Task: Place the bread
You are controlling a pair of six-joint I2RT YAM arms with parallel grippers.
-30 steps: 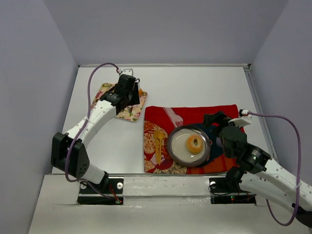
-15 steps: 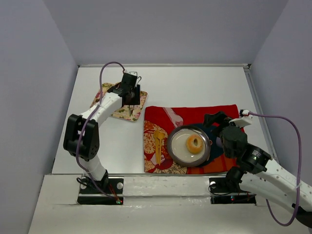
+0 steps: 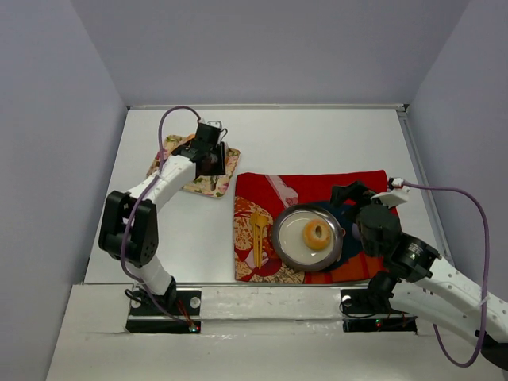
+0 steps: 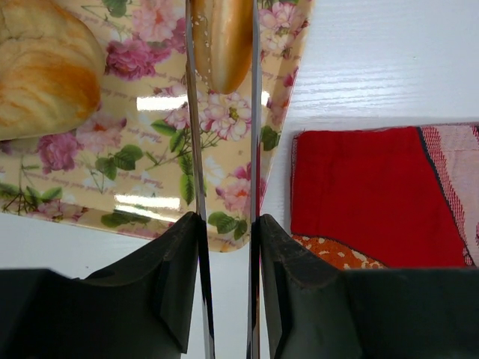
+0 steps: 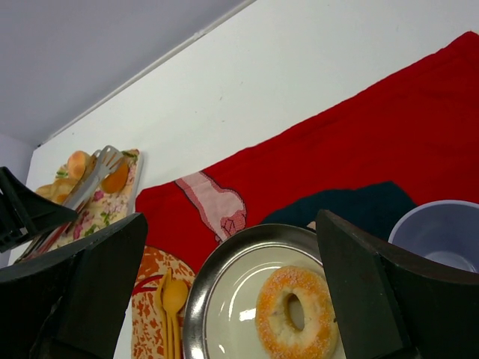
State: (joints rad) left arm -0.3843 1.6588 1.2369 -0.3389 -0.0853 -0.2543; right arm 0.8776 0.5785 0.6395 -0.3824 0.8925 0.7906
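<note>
Left claw: the left claw (image 4: 227,221) is clenched on a pair of metal tongs (image 4: 193,149), and the two blades run straight out from between its fingers.
Bread: a seeded roll (image 4: 224,37) sits pinched between the tong tips, over the right side of the flowered tray (image 4: 150,172) toward the far-left corner of the table. I cannot tell whether it is lifted or resting on the tray.
Lie of the roll: from what shows, its long side runs along the blades, dead ahead of the claw. Its far end is cut off in the wrist view.
Second loaf: a larger golden piece (image 4: 41,71) lies on the same tray, left of the tongs and clear of them.
Likely target: the metal plate (image 3: 292,246) on the red cloth (image 3: 317,186) lies toward the near edge and to the right of the tray. A sugared ring (image 5: 269,318) already sits on it.
Right claw: the right claw (image 5: 230,221) is spread wide and holds nothing, hovering just right of the plate near a pale cup (image 5: 441,232).
Nearer arm: the left arm has the roll, so the carry toward the near-right looks to be its job.
</note>
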